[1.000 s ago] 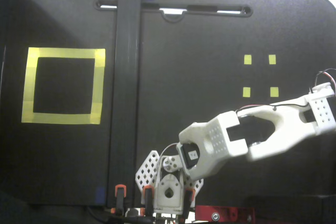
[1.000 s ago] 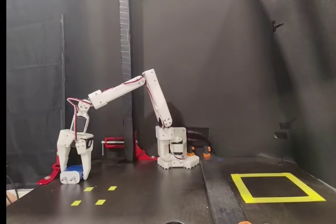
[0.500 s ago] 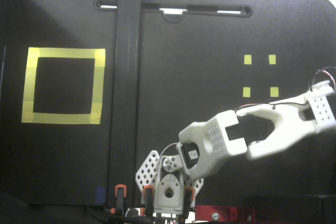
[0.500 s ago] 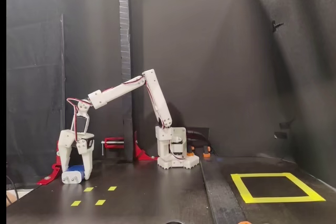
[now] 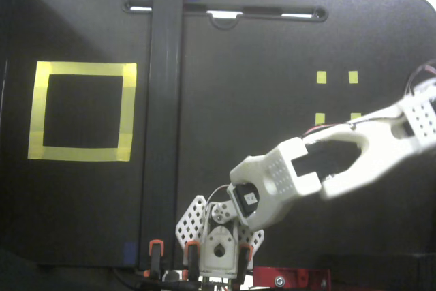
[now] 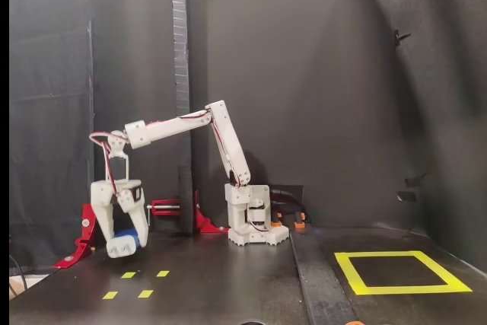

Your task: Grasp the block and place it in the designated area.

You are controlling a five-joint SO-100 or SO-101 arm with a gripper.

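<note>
Since a second ago the gripper (image 6: 124, 243) has risen off the table (image 6: 228, 279) with the block (image 6: 126, 240) between its fingers, which are closed on it; the block now hangs clear above the table's left end in the side-on fixed view, tilted, near the small yellow squares (image 6: 137, 283). Only its blue body and a pale end show between the white plastic fingers; I cannot make out prongs. In the top-down fixed view the arm (image 5: 327, 161) runs off the right edge, so gripper and block are cut off there, and it partly covers two of the squares (image 5: 335, 77). The area (image 5: 83, 111), a flat yellow tape outline, lies well apart at the table's other end, beyond a dark post (image 5: 165, 114).
</note>
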